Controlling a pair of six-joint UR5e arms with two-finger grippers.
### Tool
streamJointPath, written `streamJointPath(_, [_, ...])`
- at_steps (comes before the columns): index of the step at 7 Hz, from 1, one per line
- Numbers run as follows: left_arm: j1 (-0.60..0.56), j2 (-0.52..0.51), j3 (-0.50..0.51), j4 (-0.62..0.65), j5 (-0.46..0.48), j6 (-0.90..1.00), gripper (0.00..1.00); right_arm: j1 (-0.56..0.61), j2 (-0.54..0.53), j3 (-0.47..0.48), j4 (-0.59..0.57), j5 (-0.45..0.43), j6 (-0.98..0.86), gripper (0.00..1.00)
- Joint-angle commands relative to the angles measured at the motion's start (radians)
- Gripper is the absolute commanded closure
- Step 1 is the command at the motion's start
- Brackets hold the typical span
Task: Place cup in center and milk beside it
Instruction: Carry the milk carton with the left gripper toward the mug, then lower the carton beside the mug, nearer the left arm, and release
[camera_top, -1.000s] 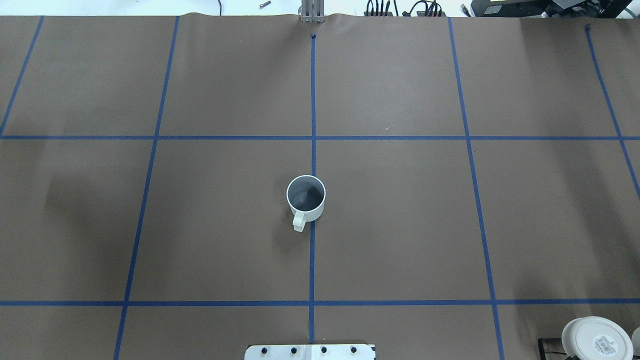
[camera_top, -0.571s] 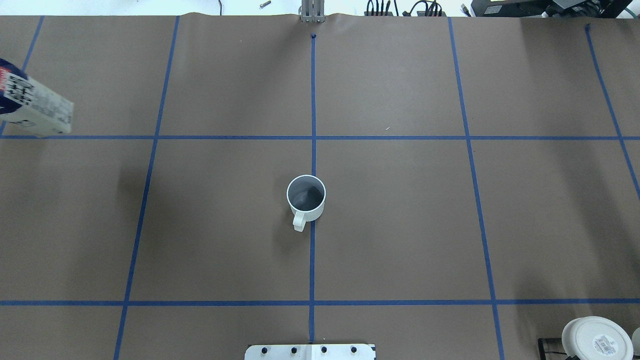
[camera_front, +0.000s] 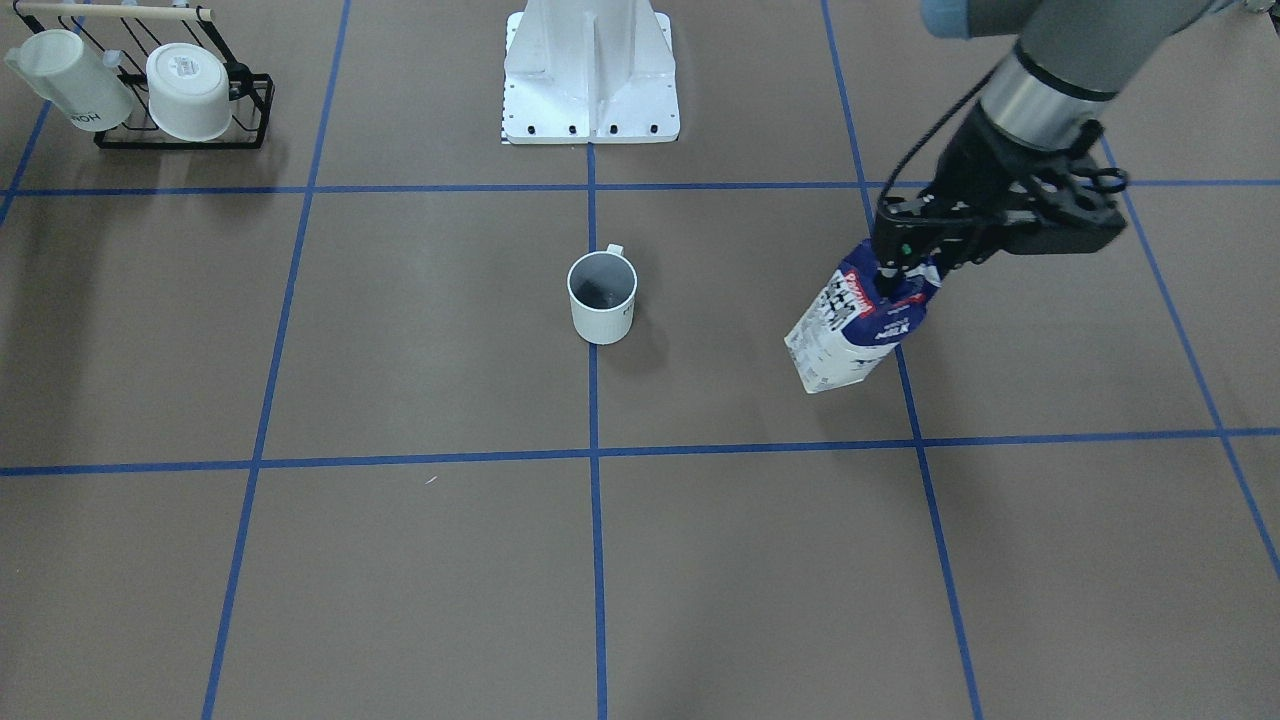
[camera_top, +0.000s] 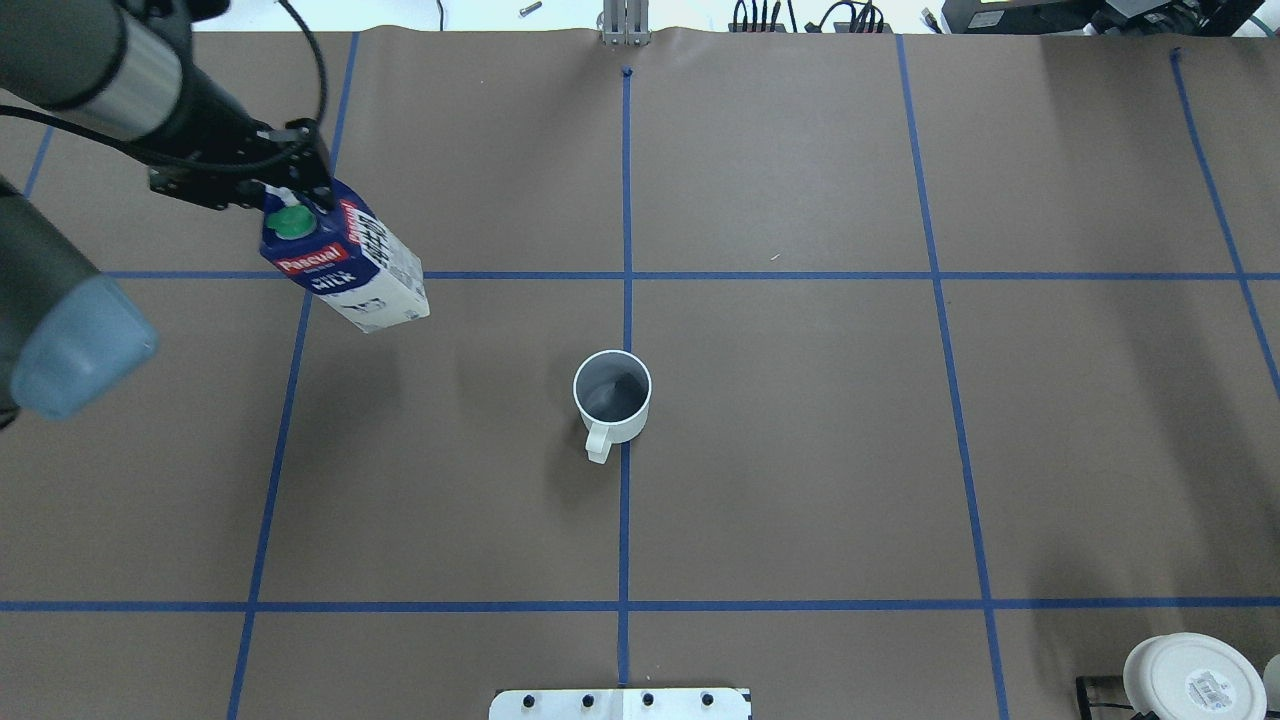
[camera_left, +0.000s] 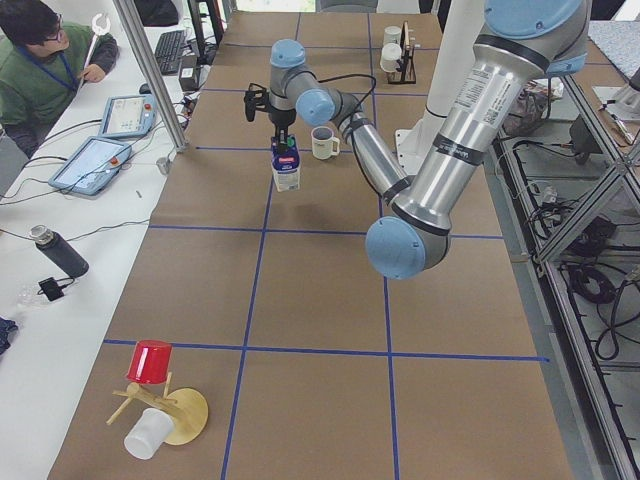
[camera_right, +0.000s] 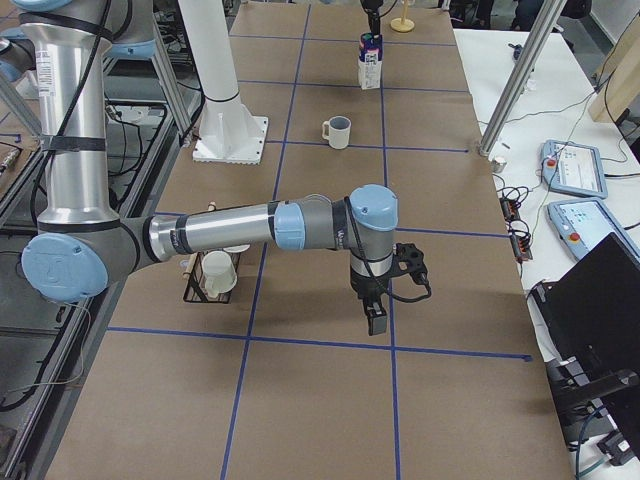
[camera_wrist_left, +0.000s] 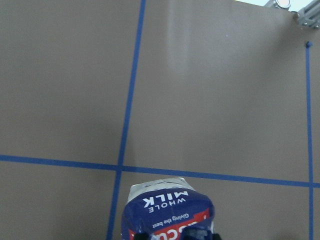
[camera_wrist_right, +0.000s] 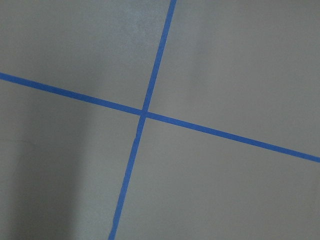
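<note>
**Cup** (camera_top: 612, 395) stands upright on the counter (camera_top: 800, 450), astride the blue tape line (camera_top: 624, 520) that splits the center (camera_top: 450, 470), with its handle toward the robot. **Milk** (camera_top: 345, 265) is held well apart on the robot's left, over the tape crossing at the center's far-left corner. Its top is clamped in the left pincer (camera_top: 297, 198). The right pincer (camera_right: 375, 318) points down at the counter, and whether it is open or closed cannot be told.

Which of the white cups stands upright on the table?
The mug on the middle tape line, opening up. The other mug and handleless cup lie tipped in the black rack.
</note>
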Motion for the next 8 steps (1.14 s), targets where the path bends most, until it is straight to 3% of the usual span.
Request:
streamJointPath(1, [0.231,-0.11,0.033,0.041,0.182,-0.077,0.93,0.0,-0.003,-0.001,0.0,-0.001,0.0,0.0])
streamJointPath(5, [0.27,-0.175,0.078,0.062,0.189,-0.077,0.9,0.0,-0.003,-0.001,0.0,-0.003,0.001,0.0])
streamJointPath(6, [0.285,-0.175,0.084,0.062,0.191,-0.075,0.83,0.0,-0.003,-0.003,0.0,-0.003,0.001,0.0])
streamJointPath(7, [0.293,-0.175,0.084,0.062,0.191,-0.075,0.68,0.0,-0.004,-0.003,0.0,-0.003,0.001,0.0])
streamJointPath(8, [0.298,-0.175,0.084,0.062,0.192,-0.075,0.58,0.0,-0.006,-0.003,0.0,-0.003,0.001,0.0])
